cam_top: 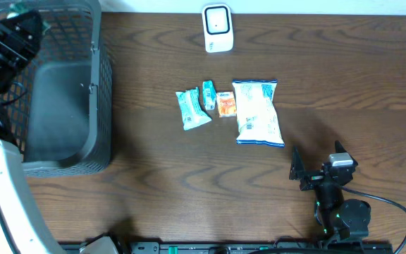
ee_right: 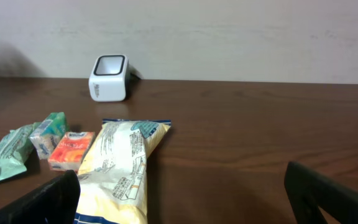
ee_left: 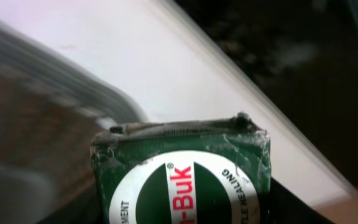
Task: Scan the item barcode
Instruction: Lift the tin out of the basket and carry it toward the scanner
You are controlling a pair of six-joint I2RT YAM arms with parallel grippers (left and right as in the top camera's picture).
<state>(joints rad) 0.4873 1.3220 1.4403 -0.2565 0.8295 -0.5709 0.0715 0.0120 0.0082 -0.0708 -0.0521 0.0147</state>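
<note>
Green carton with a white oval label (ee_left: 185, 180) sits clenched in my left claw (cam_top: 16, 32), which hangs over the grey mesh plastic basket (cam_top: 99, 85) at the table's 10 o'clock corner. The carton's broad face runs side to side across the wrist view. From there the white box-shaped barcode scanner (cam_top: 217, 28) lies toward 3 o'clock, well apart, so I judge the left arm owns that carry. My right claw (cam_top: 318, 169), splayed and empty, sits near 5 o'clock.

free: bare table (cam_top: 146, 148) between basket (cam_top: 99, 85) and snack packets (cam_top: 258, 113) | obstacle: packets before scanner (cam_top: 217, 28)
</note>
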